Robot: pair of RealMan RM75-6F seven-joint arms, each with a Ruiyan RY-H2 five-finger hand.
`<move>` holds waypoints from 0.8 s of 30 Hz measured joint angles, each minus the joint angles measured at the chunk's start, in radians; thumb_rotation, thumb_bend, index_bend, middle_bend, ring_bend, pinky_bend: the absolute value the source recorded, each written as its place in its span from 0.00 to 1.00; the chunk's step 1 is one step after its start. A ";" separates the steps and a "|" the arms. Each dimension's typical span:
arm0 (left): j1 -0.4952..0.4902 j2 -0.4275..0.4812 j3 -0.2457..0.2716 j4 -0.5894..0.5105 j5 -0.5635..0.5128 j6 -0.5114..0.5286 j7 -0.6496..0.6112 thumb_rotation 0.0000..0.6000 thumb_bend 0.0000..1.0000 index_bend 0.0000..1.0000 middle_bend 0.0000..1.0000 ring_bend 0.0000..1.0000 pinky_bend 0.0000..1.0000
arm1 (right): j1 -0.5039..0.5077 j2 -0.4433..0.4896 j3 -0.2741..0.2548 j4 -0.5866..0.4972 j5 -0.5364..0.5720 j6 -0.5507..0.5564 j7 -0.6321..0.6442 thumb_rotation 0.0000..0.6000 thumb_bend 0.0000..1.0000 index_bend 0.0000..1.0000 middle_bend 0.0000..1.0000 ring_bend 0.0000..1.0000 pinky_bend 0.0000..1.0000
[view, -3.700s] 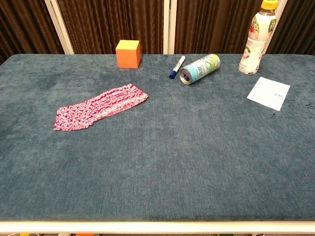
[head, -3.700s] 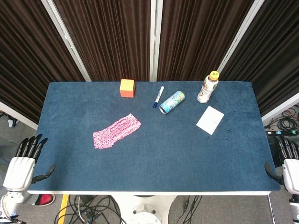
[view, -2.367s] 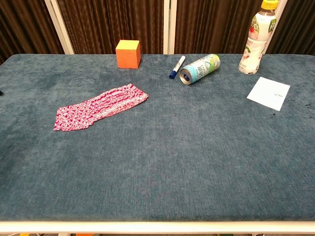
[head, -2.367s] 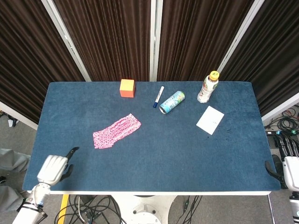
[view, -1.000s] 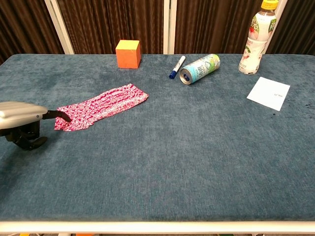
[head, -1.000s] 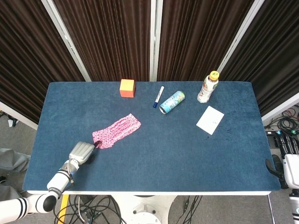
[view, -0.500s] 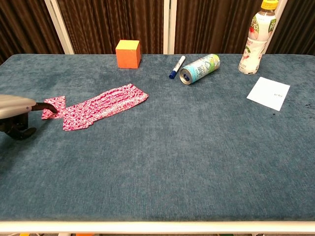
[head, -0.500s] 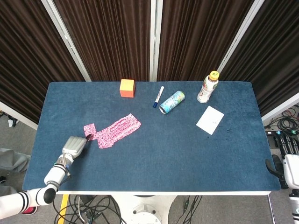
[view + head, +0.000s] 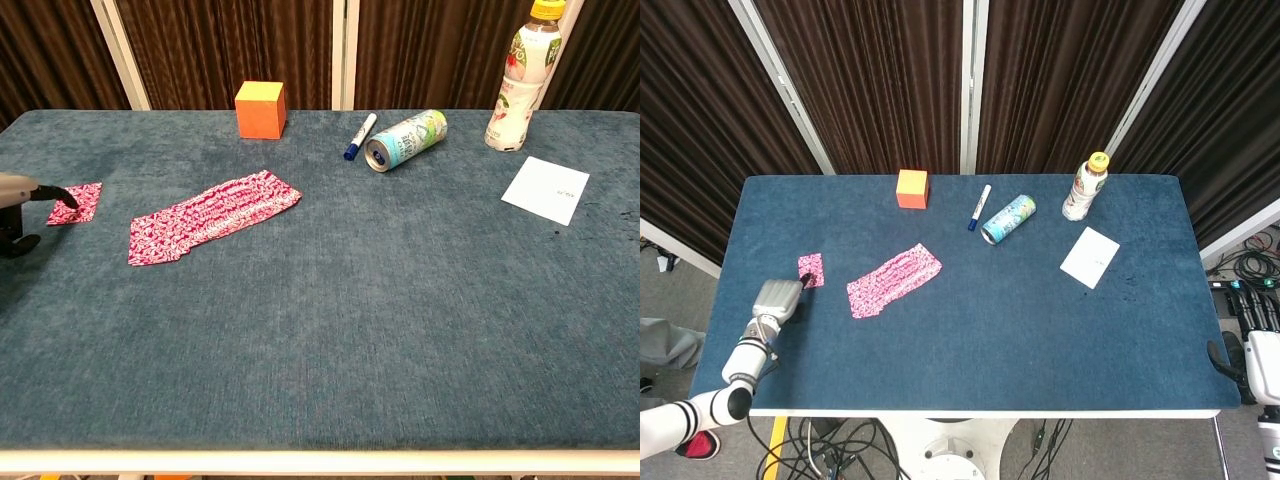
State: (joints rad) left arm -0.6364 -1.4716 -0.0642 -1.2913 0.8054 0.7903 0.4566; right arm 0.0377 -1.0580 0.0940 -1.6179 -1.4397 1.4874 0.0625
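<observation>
My left hand [image 9: 776, 298] lies low on the blue table [image 9: 970, 340], one dark fingertip [image 9: 66, 199] pressing flat on a small red patterned square [image 9: 811, 270], just ahead of my knuckles; nothing is gripped, the finger only bears down on it. Pressing looks the right way to handle it, since it seems too thin and flat to pinch off the napped cloth. How my other fingers lie I cannot tell. Beside the square, further in from my fingertip and apart from it, lies the red patterned strip [image 9: 894, 281], a long flat spread with the same print, fanned slightly at its far end.

Well beyond it stand an orange cube [image 9: 912, 188] with crisp edges, a blue-capped marker [image 9: 979, 207], a printed can [image 9: 1008, 219] on its side, an upright bottle [image 9: 1085, 187] and a white card [image 9: 1090, 257].

My right hand [image 9: 1264, 352] hangs off the table's right edge, touching nothing, its dark fingers apart.
</observation>
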 measured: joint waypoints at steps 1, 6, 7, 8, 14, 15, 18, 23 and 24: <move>0.001 0.003 0.000 -0.010 0.007 0.005 -0.003 1.00 0.55 0.13 1.00 1.00 1.00 | 0.001 -0.001 0.000 0.001 0.001 -0.002 0.000 1.00 0.28 0.00 0.00 0.00 0.00; 0.008 0.020 0.002 -0.087 0.076 0.033 -0.035 1.00 0.55 0.13 1.00 1.00 1.00 | 0.002 -0.006 -0.003 0.008 -0.002 -0.005 0.005 1.00 0.28 0.00 0.00 0.00 0.00; 0.010 0.022 0.003 -0.101 0.093 0.040 -0.041 1.00 0.55 0.13 1.00 1.00 1.00 | 0.001 -0.006 -0.003 0.009 -0.002 -0.004 0.006 1.00 0.28 0.00 0.00 0.00 0.00; 0.012 0.023 0.004 -0.121 0.118 0.050 -0.050 1.00 0.55 0.13 1.00 1.00 1.00 | 0.001 -0.006 -0.003 0.010 -0.001 -0.004 0.007 1.00 0.28 0.00 0.00 0.00 0.00; 0.009 -0.009 0.015 -0.179 0.202 0.076 -0.064 1.00 0.55 0.13 1.00 1.00 1.00 | 0.002 -0.004 -0.001 0.015 0.007 -0.013 0.014 1.00 0.28 0.00 0.00 0.00 0.00; 0.005 -0.019 0.015 -0.179 0.201 0.075 -0.061 1.00 0.55 0.13 1.00 1.00 1.00 | 0.003 -0.005 -0.003 0.015 0.005 -0.014 0.016 1.00 0.28 0.00 0.00 0.00 0.00; -0.009 -0.051 0.014 -0.175 0.188 0.069 -0.047 1.00 0.55 0.13 1.00 1.00 1.00 | 0.004 -0.006 -0.004 0.015 0.001 -0.015 0.020 1.00 0.28 0.00 0.00 0.00 0.00; -0.025 -0.074 0.013 -0.155 0.156 0.068 -0.011 1.00 0.55 0.13 1.00 1.00 1.00 | 0.003 -0.003 0.000 0.022 0.005 -0.012 0.035 1.00 0.28 0.00 0.00 0.00 0.00; -0.026 -0.075 0.013 -0.154 0.150 0.068 -0.007 1.00 0.55 0.13 1.00 1.00 1.00 | 0.002 -0.003 0.000 0.025 0.006 -0.012 0.039 1.00 0.28 0.00 0.00 0.00 0.00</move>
State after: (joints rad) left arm -0.6623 -1.5467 -0.0508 -1.4449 0.9550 0.8584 0.4497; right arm 0.0398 -1.0609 0.0940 -1.5929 -1.4334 1.4757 0.1014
